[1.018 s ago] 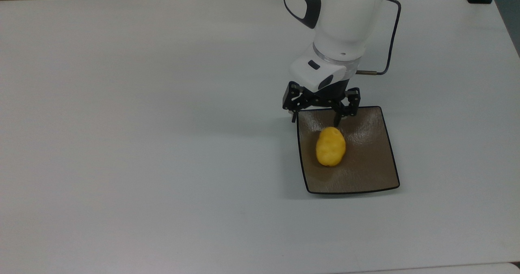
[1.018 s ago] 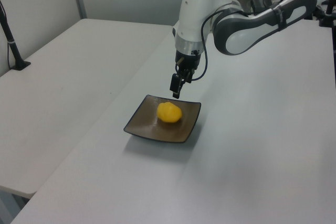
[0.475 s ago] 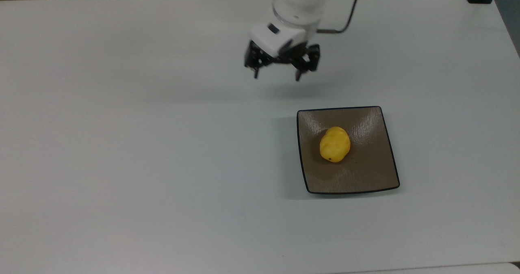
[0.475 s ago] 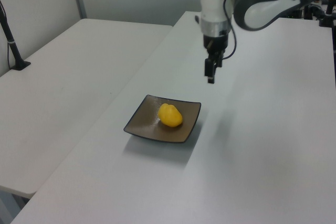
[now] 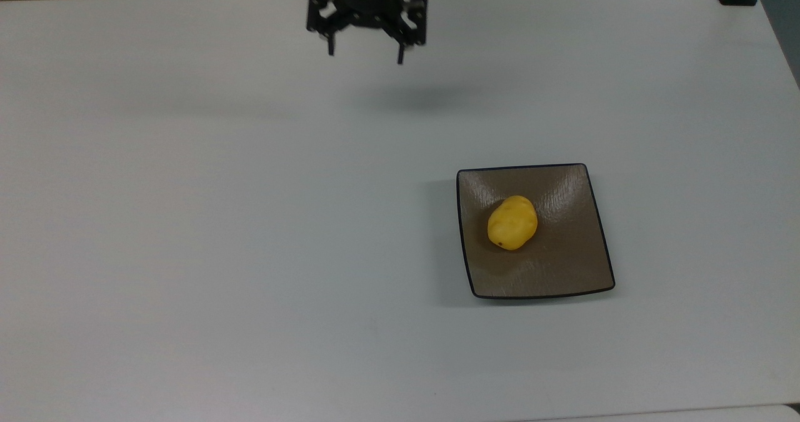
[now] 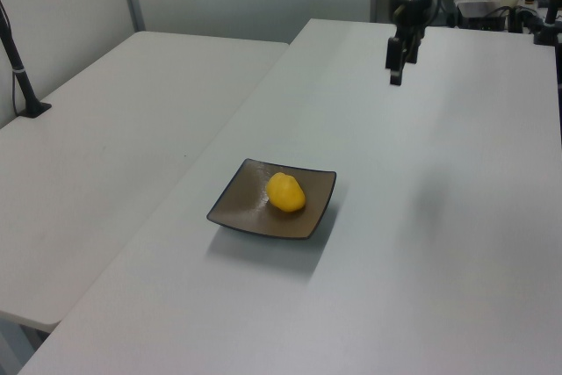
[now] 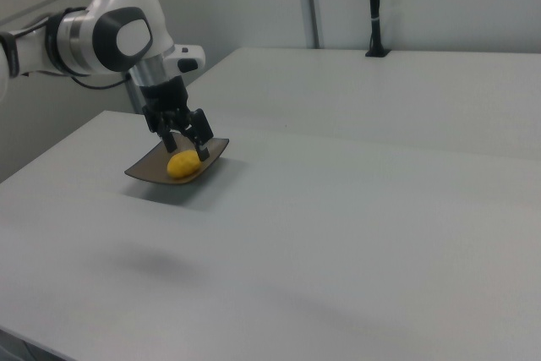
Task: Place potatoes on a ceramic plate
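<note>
White table [image 5: 187, 222], broad and matte, carrying plate and potato. Fits "table" better than counter.

Ceramic plate [image 5: 562, 266]: square, glossy brown-taupe, thin dark rim, rounded corners, rippled face. Sits toward the top view's right half of the table, nearer the near edge than the far edge, well in from both. Flat on the surface, not tilted. Probably rigid, brittle and slick under the glaze; best left alone, or taken by a raised rim edge if shifting is needed.

Gripper [image 5: 365, 52]: raised above the table by the far edge in the top view, well apart from the plate. Jaws spread wide, nothing between them. Seen side-on in the left view [image 6: 396, 74], hanging clear of the surface.

Potato [image 5: 512, 222]: small, bright yellow, egg-shaped, tiny dark spot at the lower end in the top view. Lying on its side near the plate's centre, touching the glaze, clear of every rim. Also seen in the left view [image 6: 285, 192] and right view [image 7: 183, 166].

Handling judgement: looks light, smooth, rounded, so likely to roll or squirt out of a pinch. Best hold across the short middle, fingers straddling the widest girth, long axis crosswise to the jaws. Placement appears done.
</note>
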Tool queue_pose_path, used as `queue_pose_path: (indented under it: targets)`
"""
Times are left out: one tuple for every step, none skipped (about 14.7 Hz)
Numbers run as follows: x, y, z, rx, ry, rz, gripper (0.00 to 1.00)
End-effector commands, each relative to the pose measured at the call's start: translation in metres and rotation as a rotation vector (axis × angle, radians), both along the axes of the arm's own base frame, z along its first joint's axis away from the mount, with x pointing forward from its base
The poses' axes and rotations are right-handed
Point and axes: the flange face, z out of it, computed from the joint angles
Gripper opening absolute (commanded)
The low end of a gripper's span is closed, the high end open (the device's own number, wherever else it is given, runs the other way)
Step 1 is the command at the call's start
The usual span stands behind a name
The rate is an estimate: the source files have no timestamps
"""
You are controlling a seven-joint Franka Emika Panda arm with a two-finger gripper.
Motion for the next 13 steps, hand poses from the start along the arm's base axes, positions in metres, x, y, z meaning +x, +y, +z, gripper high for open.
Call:
queue_pose_path:
  targets:
    - [-0.026,-0.042,0.026,0.073,-0.004,0.000,1.00]
    - [-0.028,-0.049,0.032,0.074,-0.009,-0.005,1.00]
    - [-0.029,-0.056,0.036,0.075,-0.011,-0.013,1.00]
    - [-0.030,-0.063,0.038,0.075,-0.001,-0.022,1.00]
    - [-0.029,-0.067,0.040,0.075,0.016,-0.017,1.00]
    - [-0.026,-0.069,0.040,0.075,0.020,-0.008,1.00]
    - [-0.020,-0.076,0.044,0.076,0.012,-0.014,1.00]
    - [-0.016,-0.083,0.049,0.080,0.002,-0.014,1.00]
    - [-0.014,-0.082,0.051,0.079,0.019,-0.018,1.00]
    - [-0.013,-0.085,0.057,0.076,0.063,-0.014,1.00]
    - [-0.011,-0.087,0.056,0.076,0.082,-0.012,1.00]
    - [-0.010,-0.087,0.055,0.076,0.077,-0.012,1.00]
    - [-0.008,-0.088,0.054,0.074,0.074,-0.009,1.00]
